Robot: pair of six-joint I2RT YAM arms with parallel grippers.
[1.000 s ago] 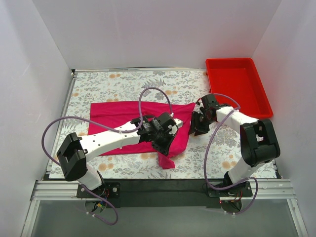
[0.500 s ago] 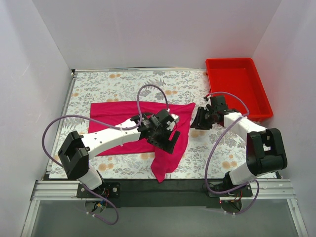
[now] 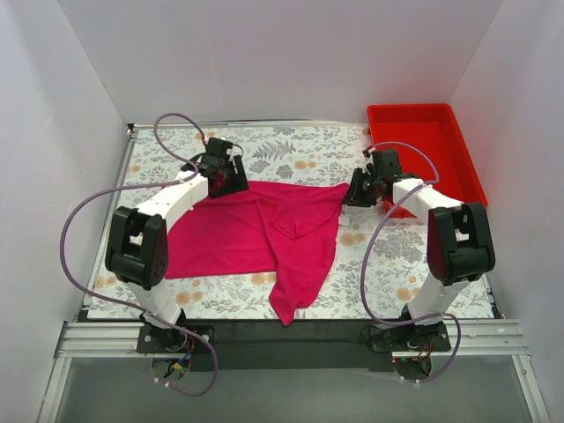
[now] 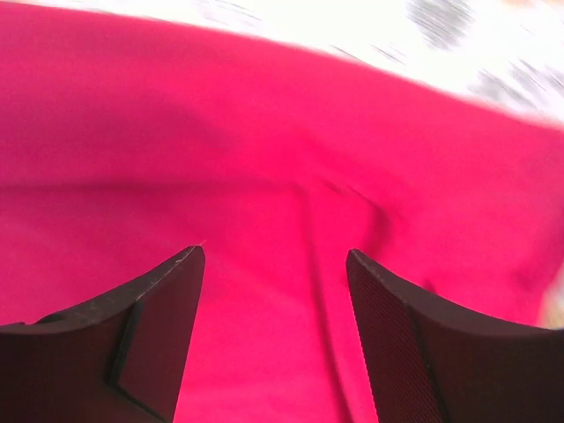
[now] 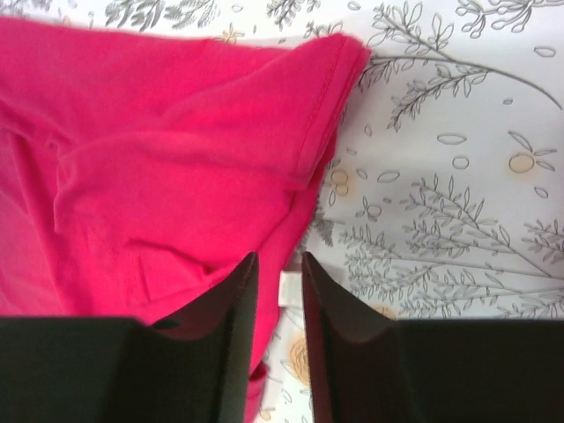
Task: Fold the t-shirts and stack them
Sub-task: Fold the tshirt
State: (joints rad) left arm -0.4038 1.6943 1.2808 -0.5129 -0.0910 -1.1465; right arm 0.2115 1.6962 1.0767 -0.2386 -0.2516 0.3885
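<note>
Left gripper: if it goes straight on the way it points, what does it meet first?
The t-shirt: pink fabric fills the wrist view ahead of the open left gripper, nothing in between. Gap to it is unclear.

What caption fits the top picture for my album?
The left arm and right arm flank a rumpled magenta-pink fabric t-shirt near a red plastic bin.

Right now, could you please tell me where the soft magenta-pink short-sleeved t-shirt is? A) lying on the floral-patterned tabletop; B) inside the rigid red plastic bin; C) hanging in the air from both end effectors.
A: the magenta-pink t-shirt lies rumpled on the floral-patterned tabletop, apart from the rigid red plastic bin.
</note>
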